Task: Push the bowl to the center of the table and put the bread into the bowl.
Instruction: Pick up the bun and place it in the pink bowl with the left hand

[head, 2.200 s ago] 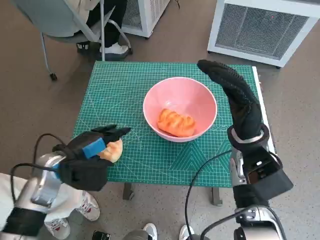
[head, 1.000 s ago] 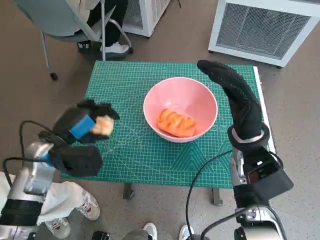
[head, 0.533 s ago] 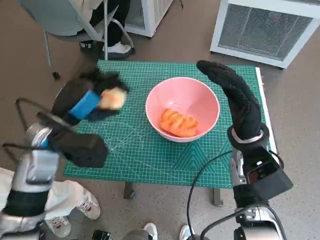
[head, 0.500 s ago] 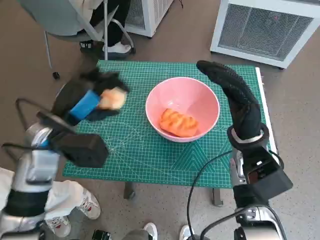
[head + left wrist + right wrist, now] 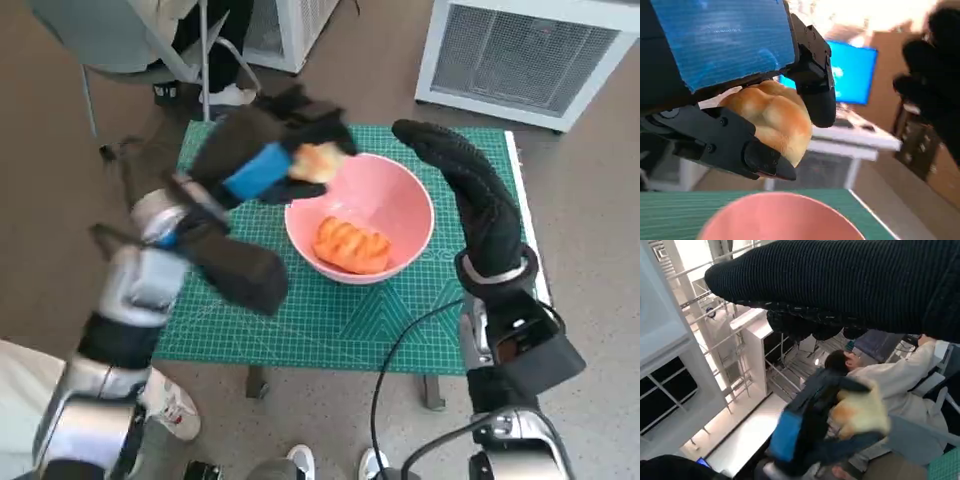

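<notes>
The pink bowl (image 5: 395,205) sits near the middle of the green mat, with one golden bread roll (image 5: 352,245) lying inside it. My left hand (image 5: 262,152) grips a second, paler bread roll (image 5: 316,160) and hovers over the bowl's far left rim. The left wrist view shows that roll (image 5: 771,119) pinched between black fingers (image 5: 816,82) above the bowl's pink rim (image 5: 780,220). My right hand (image 5: 470,190), gloved, stands with fingers stretched out along the bowl's right side, holding nothing. The right wrist view catches the left hand (image 5: 815,430) with the roll (image 5: 860,412).
The green cutting mat (image 5: 270,310) covers the small table. A chair with a seated person (image 5: 190,40) stands beyond the table's far left corner. White grilled cabinets (image 5: 540,50) stand on the floor behind. A person in white (image 5: 890,375) appears in the right wrist view.
My left hand has lifted the pale roll from the table's near left edge and carried it up and to the right, reaching the bowl's rim. The right hand and bowl stayed put.
</notes>
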Robot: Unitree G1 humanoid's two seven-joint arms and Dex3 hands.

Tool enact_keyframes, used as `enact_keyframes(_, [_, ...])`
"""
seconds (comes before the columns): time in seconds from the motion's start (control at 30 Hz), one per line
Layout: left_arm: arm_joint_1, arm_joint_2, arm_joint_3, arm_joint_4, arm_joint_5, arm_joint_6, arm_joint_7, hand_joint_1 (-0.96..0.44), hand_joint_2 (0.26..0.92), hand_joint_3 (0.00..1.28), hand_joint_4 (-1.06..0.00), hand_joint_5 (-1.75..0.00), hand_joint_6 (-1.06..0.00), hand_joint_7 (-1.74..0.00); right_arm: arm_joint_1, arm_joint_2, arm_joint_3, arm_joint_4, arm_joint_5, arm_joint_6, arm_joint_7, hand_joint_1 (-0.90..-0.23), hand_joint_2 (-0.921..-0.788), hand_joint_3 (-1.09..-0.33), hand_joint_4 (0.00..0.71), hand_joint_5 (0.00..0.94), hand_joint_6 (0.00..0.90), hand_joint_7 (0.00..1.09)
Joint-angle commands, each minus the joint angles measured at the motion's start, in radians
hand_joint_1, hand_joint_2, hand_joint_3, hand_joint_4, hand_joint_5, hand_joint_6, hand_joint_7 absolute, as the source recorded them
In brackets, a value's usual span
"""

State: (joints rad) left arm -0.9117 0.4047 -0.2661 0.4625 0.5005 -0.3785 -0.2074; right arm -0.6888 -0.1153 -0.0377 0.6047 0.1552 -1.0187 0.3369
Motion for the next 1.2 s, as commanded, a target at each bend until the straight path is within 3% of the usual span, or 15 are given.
enact_keyframes(0.03, [-0.076,-0.048,-0.034,0.163,0.011,-0.015,0.011,0.00,0.921,0.10,-0.68,-1.14,-0.56,-1.27,0.013,-0.007,-0.006,0.014,0.010,0.001,0.010,-0.620,-0.921,-0.895,0.045,0.572,-0.001,0.76])
enact_keyframes(0.13, [-0.110,-0.068,-0.050,0.246,0.000,-0.016,-0.025,0.00,0.921,0.15,-0.62,-1.20,-0.52,-1.32,0.016,-0.009,-0.008,0.010,0.011,0.002,0.010,-0.622,-0.921,-0.893,0.045,0.571,-0.001,0.76])
enact_keyframes(0.17, [-0.119,-0.074,-0.062,0.276,-0.004,-0.002,-0.066,-0.01,0.889,0.17,-0.53,-1.08,-0.47,-1.21,0.018,-0.010,-0.009,0.009,0.012,0.003,0.010,-0.623,-0.921,-0.891,0.045,0.569,-0.001,0.76])
enact_keyframes(0.23, [-0.140,-0.081,-0.091,0.327,0.002,0.043,-0.158,-0.07,0.897,0.16,-0.27,-0.50,-0.27,-0.80,0.020,-0.012,-0.011,0.006,0.015,0.006,0.010,-0.627,-0.921,-0.886,0.049,0.563,-0.001,0.76])
enact_keyframes(0.33, [-0.169,-0.092,-0.114,0.361,0.002,0.100,-0.254,-0.16,0.884,0.10,-0.09,-0.16,-0.10,-0.55,0.025,-0.013,-0.014,0.002,0.016,0.009,0.008,-0.632,-0.921,-0.881,0.051,0.556,-0.001,0.75])
enact_keyframes(0.4, [-0.169,-0.095,-0.115,0.361,-0.006,0.114,-0.277,-0.22,0.876,0.08,-0.05,-0.08,-0.06,-0.48,0.027,-0.013,-0.016,0.000,0.016,0.010,0.006,-0.634,-0.921,-0.879,0.053,0.553,-0.001,0.75])
enact_keyframes(0.57, [-0.132,-0.092,-0.104,0.334,-0.007,0.098,-0.235,-0.38,0.904,0.07,-0.01,-0.01,-0.02,-0.43,0.032,-0.010,-0.021,-0.005,0.014,0.012,0.002,-0.635,-0.921,-0.871,0.058,0.543,-0.001,0.75])
enact_keyframes(0.73, [-0.099,-0.099,-0.065,0.341,-0.058,0.066,-0.200,-0.45,0.918,0.09,0.00,0.00,-0.01,-0.41,0.032,-0.006,-0.028,0.000,0.012,0.010,-0.003,-0.632,-0.921,-0.867,0.066,0.530,-0.001,0.75])
enact_keyframes(1.07, [-0.031,-0.113,0.069,0.351,-0.227,-0.055,-0.129,-0.47,0.921,0.15,0.00,0.00,-0.03,-0.40,0.028,-0.001,-0.041,0.014,0.016,0.007,-0.004,-0.625,-0.921,-0.855,0.086,0.511,-0.001,0.75])
enact_keyframes(1.2, [0.003,-0.126,0.139,0.330,-0.315,-0.105,-0.102,-0.46,0.921,0.19,-0.07,-0.01,-0.12,-0.35,0.027,0.002,-0.044,0.010,0.015,0.009,-0.006,-0.625,-0.921,-0.854,0.088,0.500,-0.001,0.75])
